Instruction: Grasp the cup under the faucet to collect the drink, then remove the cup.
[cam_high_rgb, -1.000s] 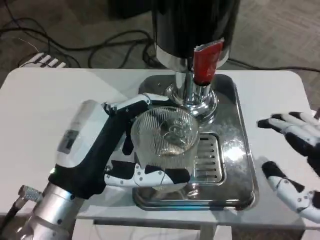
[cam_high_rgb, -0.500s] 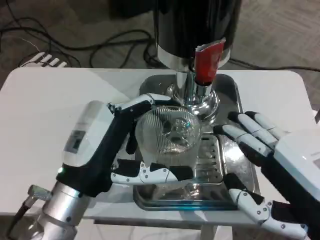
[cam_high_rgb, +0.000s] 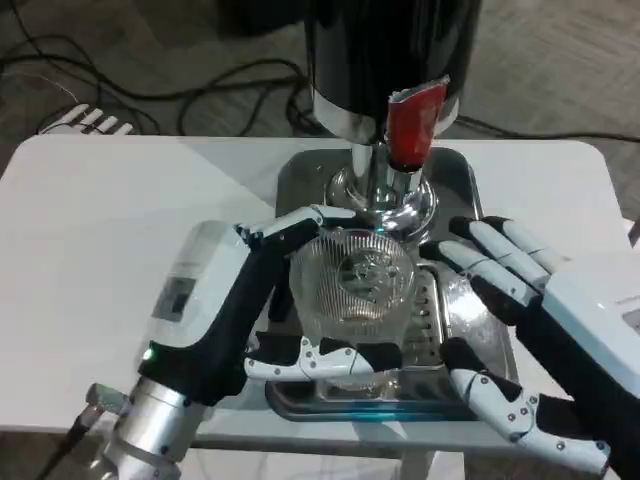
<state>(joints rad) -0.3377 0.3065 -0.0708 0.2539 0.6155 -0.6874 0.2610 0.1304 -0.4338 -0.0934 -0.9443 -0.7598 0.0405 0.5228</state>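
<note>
Two hands now flank the cup (cam_high_rgb: 358, 283). A second ago our right hand (cam_high_rgb: 520, 330) sat out at the table's right edge, well apart from the tray; half a second ago it had swung in beside the drip grate, and now it sits a shade closer, fingers spread and holding nothing, palm turned toward the cup. Whether its fingertips (cam_high_rgb: 462, 255) touch the glass we cannot tell.

Left hand (cam_high_rgb: 270, 310) grips the cup: fingers curl round the far rim side and another wraps the near side low down. Over the same second this hand carried the cup rightward and slightly toward us across the tray (cam_high_rgb: 470, 190); it now stands over the left part of the drip grate (cam_high_rgb: 428, 315), close below the chrome spout column (cam_high_rgb: 375, 185).

We read this as the positioning step nearly done. The cup looks about under the faucet with the red tap handle (cam_high_rgb: 415, 125) above and just behind. The right hand's approach suggests it is coming either to steady the cup or to reach the handle; which, we cannot say.

Cup orientation: mouth up toward our camera, long axis roughly vertical, perhaps leaning a touch toward us. Ribbed clear wall, no liquid plainly visible inside. Collecting and removal remain ahead.
</note>
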